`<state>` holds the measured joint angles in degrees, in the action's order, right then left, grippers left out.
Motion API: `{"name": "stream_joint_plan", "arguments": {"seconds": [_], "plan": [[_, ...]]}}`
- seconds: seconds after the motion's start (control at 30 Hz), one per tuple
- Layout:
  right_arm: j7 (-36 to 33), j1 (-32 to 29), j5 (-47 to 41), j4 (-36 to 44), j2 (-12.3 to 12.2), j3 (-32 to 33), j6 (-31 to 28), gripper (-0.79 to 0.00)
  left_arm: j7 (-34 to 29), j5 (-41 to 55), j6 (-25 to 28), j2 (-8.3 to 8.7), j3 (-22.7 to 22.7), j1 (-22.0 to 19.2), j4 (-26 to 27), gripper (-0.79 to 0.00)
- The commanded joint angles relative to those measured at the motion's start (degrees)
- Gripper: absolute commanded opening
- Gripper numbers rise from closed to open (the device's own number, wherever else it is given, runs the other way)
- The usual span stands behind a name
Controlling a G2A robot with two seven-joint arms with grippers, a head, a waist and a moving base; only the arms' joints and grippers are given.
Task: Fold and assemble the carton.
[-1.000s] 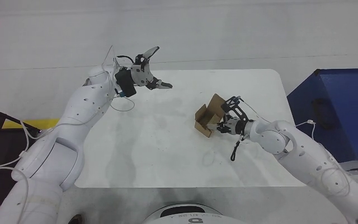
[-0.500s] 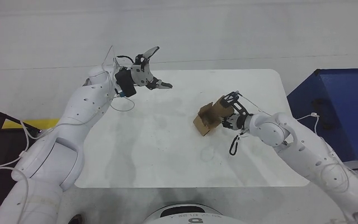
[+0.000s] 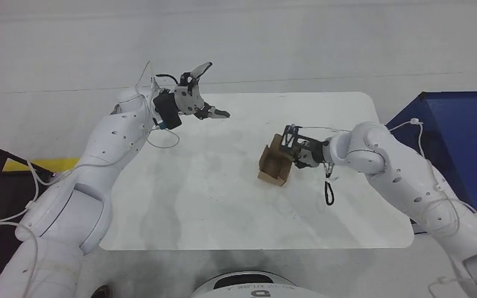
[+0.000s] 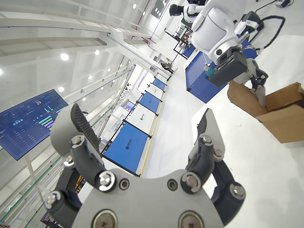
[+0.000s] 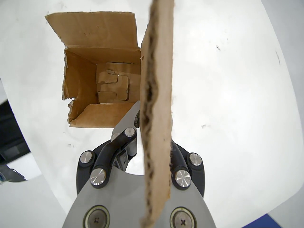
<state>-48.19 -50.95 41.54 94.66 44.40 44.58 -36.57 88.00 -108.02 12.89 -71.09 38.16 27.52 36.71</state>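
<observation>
Far finger of the right pincer (image 5: 148, 112) hidden behind a raised flap (image 5: 159, 77) seen edge-on in the right wrist view. Pincer clamped on that flap of the carton (image 3: 273, 164), open-topped, resting between the table's (image 3: 223, 216) middle and right edge. Left pincer (image 3: 215, 91) spread wide apart, in the air above the far left corner.

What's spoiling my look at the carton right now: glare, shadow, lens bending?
Right wrist view: the gripped flap stands edge-on across the middle; inside the carton light is even. Left wrist view: ceiling lamps glare, straight lines bow, carton at the edge. Top view: even light, no glare.
</observation>
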Motion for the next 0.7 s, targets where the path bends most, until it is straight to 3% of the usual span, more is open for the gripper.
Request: {"name": "stream_joint_plan", "arguments": {"seconds": [0.0, 0.07, 0.23, 0.37, 0.5, 0.67], "plan": [[0.1, 1.9, 0.6, -1.5, 0.6, -0.9, -2.6, -0.252, 0.0, 0.0, 0.0, 0.00, 0.0, 0.0, 0.0, 0.000], [0.2, 3.0, 0.5, -2.4, 1.1, -1.6, -3.7, 0.000, 0.0, 0.0, 0.0, 0.00, 0.0, 0.0, 0.0, 0.000], [1.3, 3.3, 1.3, -2.1, 1.3, -1.3, -5.4, 0.000, 0.0, 0.0, 0.0, 0.00, 0.0, 0.0, 0.0, 0.000], [5.6, 0.0, 0.8, -0.7, 0.5, 1.6, -2.0, 0.000, 0.0, 0.0, 0.0, 0.00, 0.0, 0.0, 0.0, 0.000], [14.0, -6.5, -0.1, 0.4, -1.1, 6.4, -0.7, 0.000, 0.0, 0.0, 0.0, 0.00, 0.0, 0.0, 0.0, 0.000], [31.9, -18.3, 3.8, -1.3, -3.7, 15.5, -1.5, 0.000, 0.0, 0.0, 0.0, 0.00, 0.0, 0.0, 0.0, 0.000]]}}
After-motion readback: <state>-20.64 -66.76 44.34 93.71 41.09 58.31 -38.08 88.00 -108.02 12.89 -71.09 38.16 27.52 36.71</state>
